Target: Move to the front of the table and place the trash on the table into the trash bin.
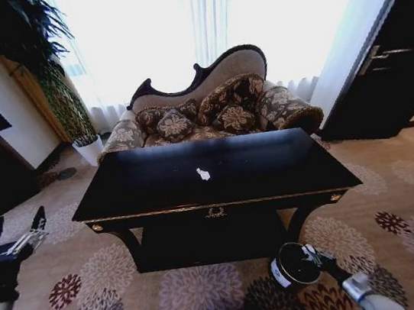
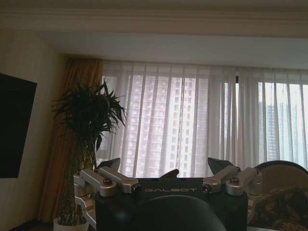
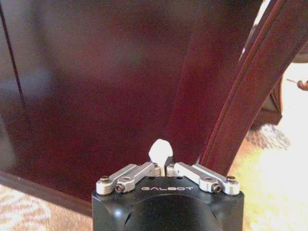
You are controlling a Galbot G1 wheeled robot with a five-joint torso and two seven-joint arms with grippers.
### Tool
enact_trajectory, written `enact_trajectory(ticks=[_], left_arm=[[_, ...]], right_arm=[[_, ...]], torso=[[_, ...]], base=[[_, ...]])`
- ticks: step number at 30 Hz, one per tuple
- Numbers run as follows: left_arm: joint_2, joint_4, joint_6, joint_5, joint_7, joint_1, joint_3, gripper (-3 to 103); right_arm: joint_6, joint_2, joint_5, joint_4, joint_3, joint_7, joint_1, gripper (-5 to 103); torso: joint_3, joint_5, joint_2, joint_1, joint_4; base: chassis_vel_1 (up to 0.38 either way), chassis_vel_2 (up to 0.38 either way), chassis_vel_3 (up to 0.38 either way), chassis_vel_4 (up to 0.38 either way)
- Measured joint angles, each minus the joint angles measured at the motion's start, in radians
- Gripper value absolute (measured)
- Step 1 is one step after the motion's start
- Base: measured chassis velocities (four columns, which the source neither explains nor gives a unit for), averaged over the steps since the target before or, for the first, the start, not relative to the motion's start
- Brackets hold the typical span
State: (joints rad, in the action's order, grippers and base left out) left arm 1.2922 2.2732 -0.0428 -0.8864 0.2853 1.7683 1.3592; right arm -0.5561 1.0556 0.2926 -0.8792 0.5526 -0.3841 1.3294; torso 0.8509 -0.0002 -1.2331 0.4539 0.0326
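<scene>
The black glossy table [image 1: 270,165] is standing square in front of the robot, its gold emblem facing this way on the front apron and a patterned sofa [image 1: 209,112] sitting just behind it. A tall potted plant [image 1: 40,63] is filling the corner by the curtains on the left.

Down on the flowered carpet [image 1: 133,289], near the table's front right leg, the small round trash bin [image 1: 291,268] is standing upright with its white label showing. The right gripper [image 1: 311,252] is hanging over the bin's rim, and from its wrist camera its fingers are pressed together, pinching a small white paper wad [image 3: 160,150] at their tips, with the table's dark front and curved leg [image 3: 250,91] close behind it.

The left gripper [image 1: 16,226] is waiting off to the left of the table, raised and well apart from it, its two dark fingertips [image 2: 111,163] spread wide.

Another white paper wad [image 1: 203,174] is lying near the middle of the tabletop.
</scene>
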Motion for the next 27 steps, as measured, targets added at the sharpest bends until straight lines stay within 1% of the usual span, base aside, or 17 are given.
enact_trajectory(ticks=[3, 4, 5, 8, 9, 12, 14, 15, 18, 20, 21, 24, 27], left_arm=[[0.0, 0.0, -0.002, 0.0, 0.0, 0.008, 0.007, 100], [0.0, 0.0, -0.002, 0.0, 0.0, 0.008, 0.007, 100], [-0.001, 0.001, -0.005, 0.0, 0.002, 0.016, 0.011, 100], [-0.007, 0.002, -0.01, 0.006, 0.003, 0.034, 0.018, 100], [-0.007, 0.002, -0.01, 0.006, 0.003, 0.034, 0.018, 100], [-0.014, 0.005, -0.011, 0.005, 0.003, 0.05, 0.034, 100], [-0.019, 0.005, -0.01, 0.0, 0.002, 0.057, 0.05, 100], [-0.019, 0.005, -0.01, 0.0, 0.002, 0.057, 0.05, 100], [-0.023, -0.006, -0.01, -0.007, 0.002, 0.068, 0.076, 100], [-0.021, -0.008, -0.01, -0.012, 0.001, 0.071, 0.087, 100], [-0.021, -0.008, -0.01, -0.012, 0.001, 0.071, 0.087, 100], [-0.013, -0.012, -0.01, -0.013, 0.001, 0.071, 0.092, 100], [-0.004, -0.013, -0.01, -0.007, 0.001, 0.067, 0.087, 100]], right_arm=[[0.033, 0.007, -0.008, 0.035, -0.045, 0.075, -0.035, 1], [0.033, 0.007, -0.008, 0.035, -0.045, 0.075, -0.035, 1], [0.066, 0.01, 0.005, 0.05, -0.072, 0.122, -0.059, 1], [0.15, 0.018, 0.039, 0.077, -0.121, 0.198, -0.115, 1], [0.15, 0.018, 0.039, 0.077, -0.121, 0.198, -0.115, 1], [0.198, 0.033, 0.042, 0.123, -0.162, 0.256, -0.181, 1], [0.211, 0.043, 0.027, 0.156, -0.177, 0.282, -0.215, 1], [0.211, 0.043, 0.027, 0.156, -0.177, 0.282, -0.215, 1], [0.241, 0.061, 0.019, 0.212, -0.199, 0.322, -0.266, 1], [0.266, 0.069, 0.019, 0.223, -0.212, 0.351, -0.28, 1], [0.266, 0.069, 0.019, 0.223, -0.212, 0.351, -0.28, 1], [0.309, 0.078, 0.02, 0.217, -0.228, 0.389, -0.284, 1], [0.323, 0.079, 0.036, 0.218, -0.239, 0.395, -0.285, 1]], torso=[[0.0, -0.0001, 0.0, 0.0, -0.0001], [0.0, -0.0001, 0.0, 0.0, -0.0001], [0.0, 0.0, 0.0, 0.0, -0.0001], [0.0, -0.0002, 0.0, 0.0, -0.0001], [0.0, -0.0002, 0.0, 0.0, -0.0001], [0.0, -0.0002, 0.0, 0.0, -0.0003], [0.0, -0.0001, 0.0, 0.0, -0.0003], [0.0, -0.0001, 0.0, 0.0, -0.0003], [0.0, 0.0, 0.0, 0.0, -0.0003], [0.0, -0.0001, 0.0, 0.0, -0.0003], [0.0, -0.0001, 0.0, 0.0, -0.0003], [0.0, 0.0001, 0.0, 0.0, -0.0002], [0.0, -0.0002, 0.0, 0.0, -0.0002]], base=[[0.0, 0.0, 0.0, 0.0], [0.0, 0.0, 0.0, 0.0], [0.0, 0.0, 0.0, 0.0], [0.0, 0.0, 0.0, 0.0], [0.0, 0.0, 0.0, 0.0], [0.0, 0.0, 0.0, 0.0], [0.0, 0.0, 0.0, 0.0], [0.0, 0.0, 0.0, 0.0], [0.0, 0.0, 0.0, 0.0], [0.0, 0.0, 0.0, 0.0], [0.0, 0.0, 0.0, 0.0], [0.0, 0.0, 0.0, 0.0], [0.0, 0.0, 0.0, 0.0]])
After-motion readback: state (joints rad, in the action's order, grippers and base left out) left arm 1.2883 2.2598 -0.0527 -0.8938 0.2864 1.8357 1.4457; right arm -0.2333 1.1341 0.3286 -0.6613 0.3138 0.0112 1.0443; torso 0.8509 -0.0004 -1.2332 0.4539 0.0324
